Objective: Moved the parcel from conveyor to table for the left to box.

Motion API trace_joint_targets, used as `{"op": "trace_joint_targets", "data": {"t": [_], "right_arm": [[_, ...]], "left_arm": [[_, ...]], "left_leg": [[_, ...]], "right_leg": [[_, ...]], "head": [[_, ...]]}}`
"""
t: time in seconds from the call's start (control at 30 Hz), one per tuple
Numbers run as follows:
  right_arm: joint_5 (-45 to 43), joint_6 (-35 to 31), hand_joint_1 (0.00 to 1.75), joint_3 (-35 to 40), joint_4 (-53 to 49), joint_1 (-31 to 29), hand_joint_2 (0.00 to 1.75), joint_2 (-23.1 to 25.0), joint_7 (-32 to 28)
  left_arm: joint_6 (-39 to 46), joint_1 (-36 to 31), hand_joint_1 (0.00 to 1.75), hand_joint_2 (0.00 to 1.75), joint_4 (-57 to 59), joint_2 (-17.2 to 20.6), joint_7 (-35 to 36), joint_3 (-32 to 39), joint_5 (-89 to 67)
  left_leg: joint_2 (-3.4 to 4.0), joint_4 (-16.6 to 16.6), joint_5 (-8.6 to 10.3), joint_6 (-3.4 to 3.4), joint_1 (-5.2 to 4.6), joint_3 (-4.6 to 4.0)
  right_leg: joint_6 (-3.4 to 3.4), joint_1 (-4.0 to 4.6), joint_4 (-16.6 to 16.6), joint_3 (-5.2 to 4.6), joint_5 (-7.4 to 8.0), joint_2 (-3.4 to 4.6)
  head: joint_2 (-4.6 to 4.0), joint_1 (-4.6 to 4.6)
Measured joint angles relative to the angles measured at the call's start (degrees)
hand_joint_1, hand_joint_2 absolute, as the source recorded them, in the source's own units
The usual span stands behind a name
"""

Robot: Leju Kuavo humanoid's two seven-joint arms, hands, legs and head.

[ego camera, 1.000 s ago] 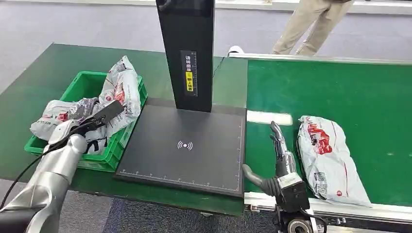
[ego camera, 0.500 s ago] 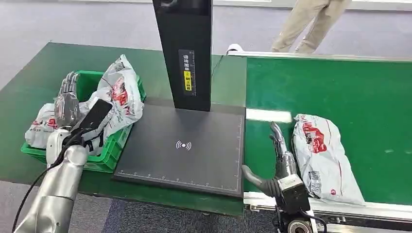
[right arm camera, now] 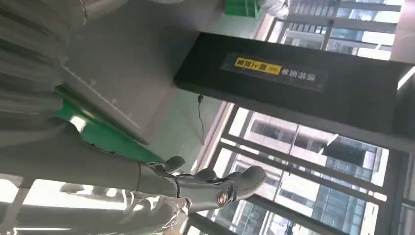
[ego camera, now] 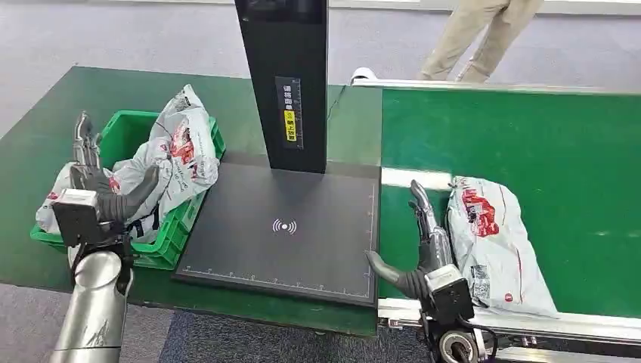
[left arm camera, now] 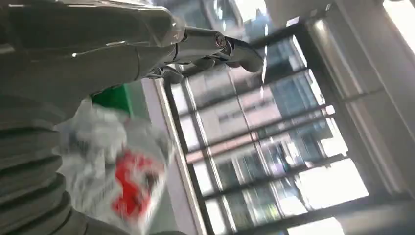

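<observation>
We see the white plastic parcel w/ red print [ego camera: 493, 246] lying on the green conveyor belt [ego camera: 544, 144], our right hand [ego camera: 425, 242] just beside it, fingers straight, thumb out, empty. Left hand [ego camera: 94, 181] upright over the green plastic crate [ego camera: 168, 234] of bagged parcels [ego camera: 172, 155], fingers extended, holding nothing.

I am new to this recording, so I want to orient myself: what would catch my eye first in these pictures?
First, the tall black post rising from the dark pad in the middle of the table. Then the white parcel on the green conveyor, with the right robot hand open just beside it. On the left, a green crate holds more parcels, and the left robot hand hovers open over it.
</observation>
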Motion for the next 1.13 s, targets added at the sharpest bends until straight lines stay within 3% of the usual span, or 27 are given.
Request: {"op": "trace_joint_targets", "data": {"t": [0.13, 0.3, 0.6, 1.13], "right_arm": [[-0.9, 0.0, 0.00, 0.7, 1.0, -0.7, 1.75, 0.0, -0.3], [-2.8, 0.0, 0.00, 1.7, 2.6, -1.6, 1.75, 0.0, -0.5], [-7.0, 2.4, 0.00, 3.3, 6.4, -2.8, 1.75, 0.0, 1.9], [-7.9, 2.6, 0.00, 5.6, 11.5, -5.5, 1.75, 0.0, 3.8]], "left_arm": [[-10.9, 2.2, 0.00, 1.75, -1.3, -1.8, 1.4, -2.5, 9.2], [-18.1, 3.6, 0.00, 1.75, 0.0, -3.3, 2.7, -7.2, 14.0], [-18.0, 5.7, 0.00, 1.75, 5.9, -4.9, 3.3, -12.4, 14.1], [-19.1, 10.0, 0.00, 1.75, 9.2, -5.0, 3.2, -12.8, 12.3]], "left_leg": [[0.00, 0.0, 0.00, 0.00, 0.00, -0.02], [0.00, 0.0, -0.01, 0.00, 0.00, -0.02], [0.01, 0.0, -0.03, -0.01, 0.01, -0.05], [0.00, 0.0, -0.03, -0.02, 0.01, -0.07]], "right_leg": [[0.00, 0.00, 0.0, 0.00, 0.00, 0.00], [0.00, 0.00, 0.0, -0.01, 0.00, 0.00], [0.00, 0.00, 0.0, -0.03, 0.00, 0.01], [0.00, 0.01, 0.0, -0.05, 0.00, 0.00]], "head": [[0.00, 0.00], [0.00, 0.00], [0.00, -0.02], [0.00, 0.00]]}}
